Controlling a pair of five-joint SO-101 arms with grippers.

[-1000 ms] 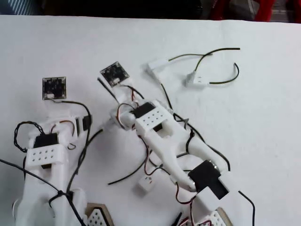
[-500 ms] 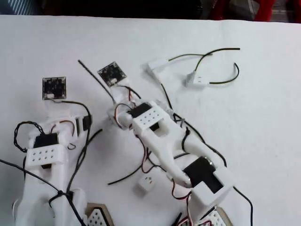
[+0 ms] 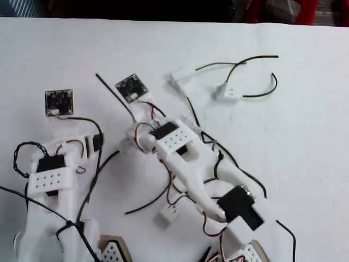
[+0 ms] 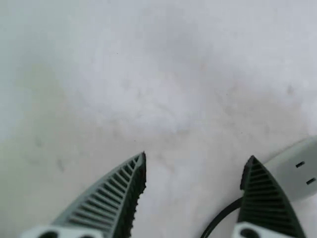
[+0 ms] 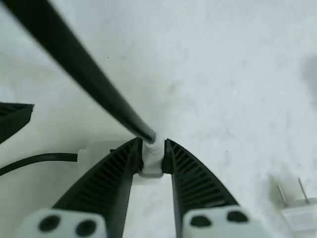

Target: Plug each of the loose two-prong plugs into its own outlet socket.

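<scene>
- The white plug (image 5: 151,163) is clamped in your right tool (image 5: 152,145), low over the worktop (image 5: 223,74), with its black cable (image 5: 79,64) running off.
- Its prongs are hidden, so I cannot tell their facing.
- Your left tool (image 4: 195,166) stands apart, with a slotted socket (image 4: 297,166) just beside 1 finger.
- You look mid-carry. Next, steady that socket and line the prongs up with its 2 slots.
</scene>
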